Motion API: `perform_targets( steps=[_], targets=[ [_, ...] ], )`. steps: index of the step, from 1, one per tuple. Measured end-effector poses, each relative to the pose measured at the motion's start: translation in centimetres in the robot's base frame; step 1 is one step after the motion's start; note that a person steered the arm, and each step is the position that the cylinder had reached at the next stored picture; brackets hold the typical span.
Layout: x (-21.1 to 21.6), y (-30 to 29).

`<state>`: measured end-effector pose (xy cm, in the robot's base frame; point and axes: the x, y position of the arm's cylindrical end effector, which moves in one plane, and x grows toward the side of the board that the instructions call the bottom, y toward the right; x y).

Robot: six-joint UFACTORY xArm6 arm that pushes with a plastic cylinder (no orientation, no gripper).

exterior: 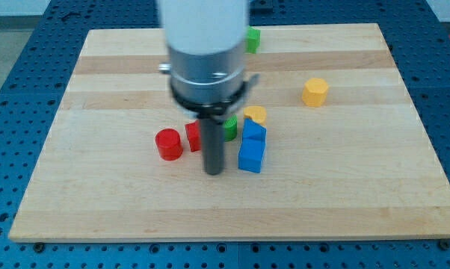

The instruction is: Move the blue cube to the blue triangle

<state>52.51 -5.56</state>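
The blue cube (250, 157) lies near the board's middle, touching a second blue block (253, 132) just above it, which looks like the blue triangle. My tip (214, 172) rests on the board just left of the blue cube, a small gap apart. The rod and the arm's white and grey body rise above it and hide part of the blocks behind.
A red cylinder (168, 143) lies left of the rod, a red block (193, 135) partly hidden behind it. A green block (230, 127) sits left of the blue triangle and a yellow block (255, 114) above the blue ones. A yellow hexagon (315, 92) lies right; a green block (252, 39) near the top edge.
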Motion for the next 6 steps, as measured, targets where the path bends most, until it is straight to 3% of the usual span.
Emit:
perform_targets(
  steps=[2, 4, 6],
  targets=[
    [0.4, -2.6],
    [0.7, 4.6],
    [-1.0, 4.6]
  ],
)
